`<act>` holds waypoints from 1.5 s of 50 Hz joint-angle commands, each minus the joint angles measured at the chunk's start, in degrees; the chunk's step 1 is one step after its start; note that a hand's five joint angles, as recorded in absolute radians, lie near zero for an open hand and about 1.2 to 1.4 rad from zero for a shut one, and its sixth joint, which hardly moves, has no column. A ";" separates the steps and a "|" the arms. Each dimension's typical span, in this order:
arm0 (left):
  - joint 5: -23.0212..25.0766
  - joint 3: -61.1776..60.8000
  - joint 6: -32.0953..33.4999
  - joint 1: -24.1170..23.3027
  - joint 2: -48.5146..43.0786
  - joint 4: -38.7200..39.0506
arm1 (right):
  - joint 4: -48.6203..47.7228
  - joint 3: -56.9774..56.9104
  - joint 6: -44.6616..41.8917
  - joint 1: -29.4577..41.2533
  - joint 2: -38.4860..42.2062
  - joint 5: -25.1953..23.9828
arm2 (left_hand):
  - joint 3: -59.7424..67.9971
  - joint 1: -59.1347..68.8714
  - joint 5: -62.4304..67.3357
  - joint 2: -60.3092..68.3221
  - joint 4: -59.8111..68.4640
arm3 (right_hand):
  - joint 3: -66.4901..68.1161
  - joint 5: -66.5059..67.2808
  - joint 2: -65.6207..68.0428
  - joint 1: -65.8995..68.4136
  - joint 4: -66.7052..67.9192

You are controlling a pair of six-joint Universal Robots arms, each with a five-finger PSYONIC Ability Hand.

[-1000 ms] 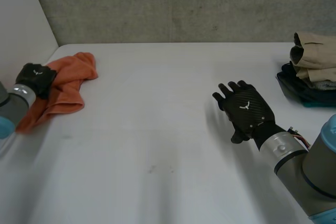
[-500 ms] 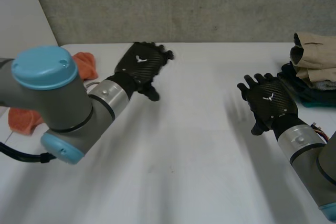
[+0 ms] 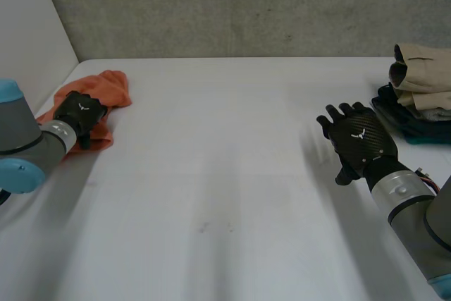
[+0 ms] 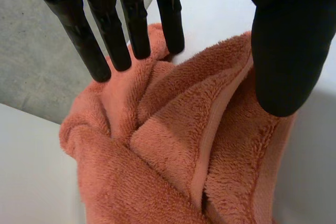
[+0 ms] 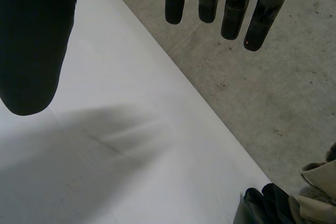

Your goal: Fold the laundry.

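Observation:
A crumpled orange towel lies at the far left of the white table, near the side wall. My left hand rests over the towel's near side. In the left wrist view its fingers stand straight and apart from the thumb, just above the bunched folds of the towel, holding nothing. My right hand hovers above the table's right part, open, with its palm down. In the right wrist view the fingers are spread against the grey wall.
A stack of folded clothes, beige on top and dark blue beneath, sits at the table's right edge, just beyond my right hand; its corner shows as folded clothes in the right wrist view. A grey wall runs behind the table.
My left hand, first shut at the towel, swung out over the table's middle and has come back to the towel, now open. My right hand has moved right, toward the stack.

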 commanded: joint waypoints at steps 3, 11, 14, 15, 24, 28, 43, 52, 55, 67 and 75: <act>1.62 3.66 -1.52 -0.20 -4.41 2.61 | -0.01 0.06 -0.06 -0.01 0.29 -0.05 | 10.99 10.60 10.68 10.82 10.76 | -2.22 -3.87 -2.69 -1.61 -3.57; 1.80 6.74 -1.87 -0.03 -6.78 3.05 | -0.01 0.06 -0.15 -0.01 0.99 -0.05 | 24.09 23.70 23.78 23.93 23.86 | -2.22 -3.87 -2.69 -1.61 -3.57; 1.80 8.06 -1.96 0.23 -8.01 2.97 | -0.01 0.06 -0.15 0.08 1.17 -0.05 | 33.34 32.95 33.03 33.18 33.11 | -2.22 -3.87 -2.69 -1.61 -3.57; 1.89 8.24 -1.96 0.32 -8.28 2.97 | -0.01 0.06 -0.15 0.08 1.26 -0.05 | 36.86 36.47 36.55 36.70 36.63 | -2.22 -3.87 -2.69 -1.61 -3.57; -1.71 6.05 -4.41 -2.75 -3.81 4.46 | -0.01 0.06 -0.15 0.17 1.44 0.56 | 50.67 50.28 50.36 50.51 50.44 | -2.22 -3.87 -2.69 -1.61 -3.57; -2.51 0.43 -11.43 -9.33 5.15 4.99 | -0.18 -0.03 -0.15 0.08 1.52 0.83 | 50.67 50.28 50.36 50.51 50.44 | -2.22 -3.87 -2.69 -1.61 -3.57; 2.33 -10.48 -37.47 -40.27 15.90 10.34 | -0.27 -0.55 -0.15 -1.24 0.64 3.20 | 50.67 50.28 50.36 50.51 50.44 | -2.22 -3.87 -2.69 -1.61 -3.57; 0.66 -8.55 -35.62 -43.53 12.20 11.93 | -0.27 -0.64 -0.06 -1.50 0.64 3.11 | -9.35 -9.75 -9.66 -9.52 -9.59 | -2.22 -3.87 -2.69 -1.61 -3.57; -1.36 -9.16 -35.53 -43.01 14.74 11.32 | -0.27 -0.64 0.03 -1.50 0.56 2.94 | -9.70 -10.09 -10.01 -9.86 -9.93 | -2.22 -3.87 -2.69 -1.61 -3.57; -17.89 -25.94 -35.71 -38.35 33.64 6.92 | 8.68 -4.50 1.08 -0.98 -2.25 2.24 | -8.52 -8.91 -8.83 -8.68 -8.75 | -2.22 -3.87 -2.69 -1.61 -3.57; -17.54 -29.03 -35.27 -39.75 32.33 7.27 | 29.24 -12.68 4.07 -0.80 -2.34 -1.10 | -6.67 -7.07 -6.98 -6.84 -6.91 | -2.22 -3.87 -2.69 -1.61 -3.57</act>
